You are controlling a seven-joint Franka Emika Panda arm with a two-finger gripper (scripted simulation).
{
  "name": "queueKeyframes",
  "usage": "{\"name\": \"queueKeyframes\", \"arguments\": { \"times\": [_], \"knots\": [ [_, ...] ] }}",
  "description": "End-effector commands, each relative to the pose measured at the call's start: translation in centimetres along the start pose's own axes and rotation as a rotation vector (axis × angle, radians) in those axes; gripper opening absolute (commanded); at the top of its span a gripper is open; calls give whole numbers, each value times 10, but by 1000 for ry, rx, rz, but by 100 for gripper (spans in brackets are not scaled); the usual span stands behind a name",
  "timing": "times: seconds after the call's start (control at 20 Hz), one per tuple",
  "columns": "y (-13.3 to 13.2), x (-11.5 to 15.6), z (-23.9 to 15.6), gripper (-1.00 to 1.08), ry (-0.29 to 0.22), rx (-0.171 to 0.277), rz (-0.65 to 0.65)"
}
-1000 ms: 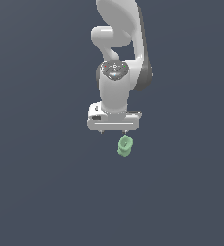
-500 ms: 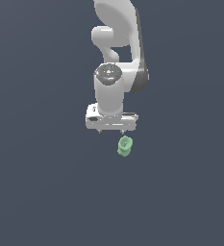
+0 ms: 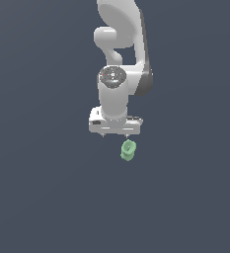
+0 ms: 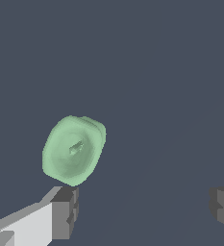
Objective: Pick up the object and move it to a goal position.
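One pale green object [image 3: 128,150], one white arm [image 3: 120,59], and one claw [image 3: 115,134] with two fingers [image 4: 65,211].

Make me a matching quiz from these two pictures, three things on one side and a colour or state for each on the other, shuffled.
Things:
1. end effector
2. mint-green object
3. fingertip pads

Descriptions:
A. dark grey, blocky, set at the tips of white fingers
B. pale green, chunky, with a small hollow in its end face, held by nothing
C. white, open, with its fingers spread wide and nothing between them

Right pairs: 1-C, 2-B, 3-A
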State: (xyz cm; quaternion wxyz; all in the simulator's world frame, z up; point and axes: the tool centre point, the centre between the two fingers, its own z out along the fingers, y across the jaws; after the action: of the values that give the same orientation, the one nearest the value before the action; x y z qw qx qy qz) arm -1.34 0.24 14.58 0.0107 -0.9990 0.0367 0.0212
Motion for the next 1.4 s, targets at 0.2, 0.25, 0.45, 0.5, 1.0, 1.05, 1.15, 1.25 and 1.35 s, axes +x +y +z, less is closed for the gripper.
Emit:
{"name": "queueKeyframes", "arguments": {
  "times": [0.2, 0.25, 0.45, 0.5, 1.0, 1.05, 1.15, 1.25, 1.35],
  "knots": [
    [-9, 2, 6, 100, 6, -3, 60],
    [-11, 3, 8, 100, 7, -3, 73],
    [-21, 5, 14, 100, 13, -5, 135],
    [-24, 6, 16, 100, 15, -6, 154],
    [-52, 11, 35, 100, 36, -10, 334],
    [-54, 11, 36, 100, 37, -10, 347],
    [-58, 12, 38, 100, 40, -10, 369],
    [-61, 12, 40, 100, 43, -10, 388],
    [-63, 12, 42, 100, 44, -10, 403]
  ]
}}
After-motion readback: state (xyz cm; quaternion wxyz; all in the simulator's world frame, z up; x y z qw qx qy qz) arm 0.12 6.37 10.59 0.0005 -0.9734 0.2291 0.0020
